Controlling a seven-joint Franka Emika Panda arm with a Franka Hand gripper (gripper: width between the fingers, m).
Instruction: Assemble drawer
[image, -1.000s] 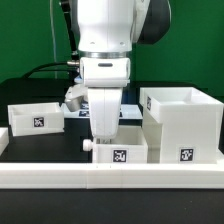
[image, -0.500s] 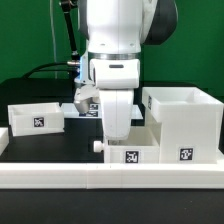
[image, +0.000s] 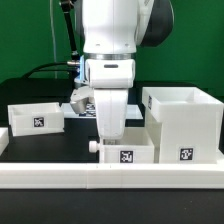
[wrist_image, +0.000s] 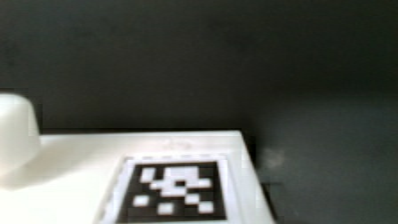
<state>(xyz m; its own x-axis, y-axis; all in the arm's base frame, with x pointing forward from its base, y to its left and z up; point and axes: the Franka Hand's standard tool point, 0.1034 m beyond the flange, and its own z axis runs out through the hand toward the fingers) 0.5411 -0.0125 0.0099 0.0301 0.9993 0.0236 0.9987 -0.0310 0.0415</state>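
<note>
— Where's the drawer (image: 190, 112) now?

— In three pieces on the black desk (image: 50, 148). In the exterior view, the big casing (image: 185, 135) stands at the right. One small tray (image: 35, 117) is at the left edge, well apart. The other tray (image: 127, 152) is low in the centre, just beside the casing and near the white rail (image: 60, 178).

— And the pincer?

— The pincer (image: 108, 135) points straight down at the centre tray's left end. It is pinching. The wrist view shows the tray's white knob (wrist_image: 15, 140) near a tag (wrist_image: 178, 188).
</note>
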